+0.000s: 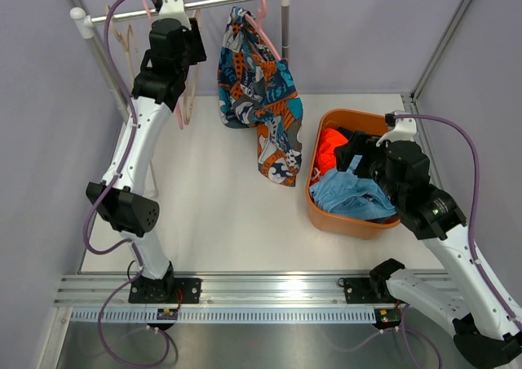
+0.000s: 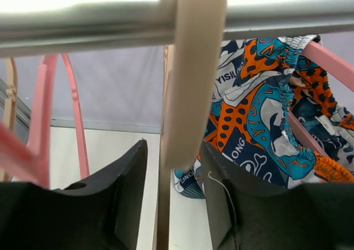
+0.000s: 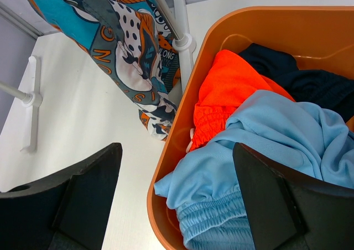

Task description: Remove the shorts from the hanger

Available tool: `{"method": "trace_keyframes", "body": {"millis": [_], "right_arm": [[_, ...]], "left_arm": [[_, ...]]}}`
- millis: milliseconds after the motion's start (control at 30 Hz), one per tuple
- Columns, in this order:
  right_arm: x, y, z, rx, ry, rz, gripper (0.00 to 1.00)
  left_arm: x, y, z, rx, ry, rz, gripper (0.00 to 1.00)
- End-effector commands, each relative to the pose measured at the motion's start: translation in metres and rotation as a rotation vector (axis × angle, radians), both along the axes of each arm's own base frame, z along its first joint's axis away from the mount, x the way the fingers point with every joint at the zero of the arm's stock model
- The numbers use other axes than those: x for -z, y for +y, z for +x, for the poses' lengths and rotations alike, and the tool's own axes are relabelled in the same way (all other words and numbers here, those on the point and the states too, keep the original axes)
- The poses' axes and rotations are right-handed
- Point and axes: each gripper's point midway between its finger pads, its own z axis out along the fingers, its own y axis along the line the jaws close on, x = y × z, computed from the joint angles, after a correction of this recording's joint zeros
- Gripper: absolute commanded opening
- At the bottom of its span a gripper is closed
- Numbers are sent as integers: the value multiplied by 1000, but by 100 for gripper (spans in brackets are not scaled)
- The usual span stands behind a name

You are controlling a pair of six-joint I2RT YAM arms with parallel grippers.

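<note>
The multicolour print shorts (image 1: 261,100) hang from a pink hanger (image 1: 263,22) at the right end of the rail (image 1: 220,2); they also show in the left wrist view (image 2: 265,95) and the right wrist view (image 3: 121,34). The light blue shorts (image 3: 265,134), orange-red shorts (image 3: 232,84) and dark navy shorts (image 3: 298,73) lie in the orange basket (image 3: 191,95). My left gripper (image 2: 174,150) is up at the rail, open, with a bare beige wooden hanger (image 2: 193,67) between its jaws. My right gripper (image 3: 176,150) is open and empty above the basket.
Bare pink hangers (image 2: 72,106) and beige ones (image 1: 122,38) hang at the rail's left end. The rack's right post (image 1: 284,26) stands behind the print shorts, its foot (image 3: 182,40) next to the basket (image 1: 326,214). Grey walls enclose the table.
</note>
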Motion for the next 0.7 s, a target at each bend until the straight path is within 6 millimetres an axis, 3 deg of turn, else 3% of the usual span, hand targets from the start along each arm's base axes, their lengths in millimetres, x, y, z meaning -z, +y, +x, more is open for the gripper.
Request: {"method": "trace_keyframes", "body": {"millis": [0, 400, 500, 667], "right_arm": [[-17, 2, -1, -22, -42, 17, 90], [-14, 4, -4, -33, -33, 21, 90], [-15, 2, -6, -30, -32, 23, 90], [-16, 0, -11, -30, -30, 24, 90]], "left_arm": [[-72, 1, -32, 27, -183, -44, 50], [-129, -39, -87, 119, -315, 15, 64], [-136, -73, -98, 195, -346, -9, 66], [-135, -129, -92, 287, -369, -47, 66]]}}
